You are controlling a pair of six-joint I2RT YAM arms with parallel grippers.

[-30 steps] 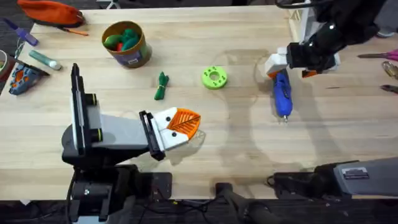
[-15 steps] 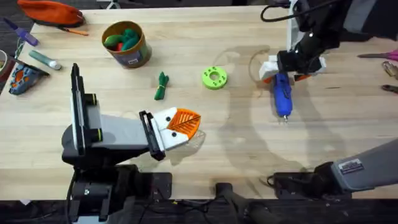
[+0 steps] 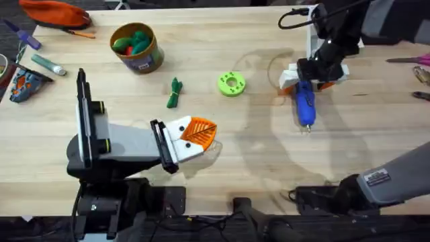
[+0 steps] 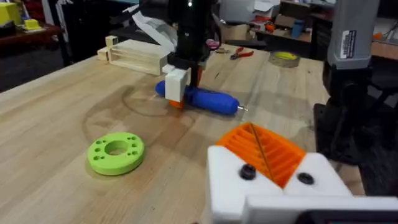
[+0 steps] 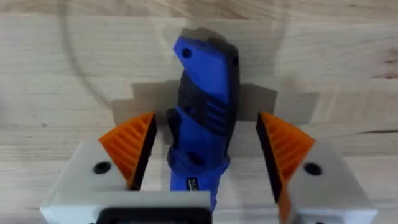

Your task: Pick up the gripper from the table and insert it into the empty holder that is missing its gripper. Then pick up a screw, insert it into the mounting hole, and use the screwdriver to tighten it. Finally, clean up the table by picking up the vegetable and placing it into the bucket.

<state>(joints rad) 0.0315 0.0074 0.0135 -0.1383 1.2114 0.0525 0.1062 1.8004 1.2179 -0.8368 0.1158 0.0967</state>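
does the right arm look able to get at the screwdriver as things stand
Probably yes. The right pincer hangs directly over the screwdriver, open, with one orange pad on each side of the blue body and nothing between them. The screwdriver lies flat on bare table.

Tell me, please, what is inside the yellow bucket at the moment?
The bucket holds several toy vegetables, green and red pieces showing at the top. Whatever lies beneath them is covered, so I cannot count them. The dark-green vegetable lies on the table, outside it.
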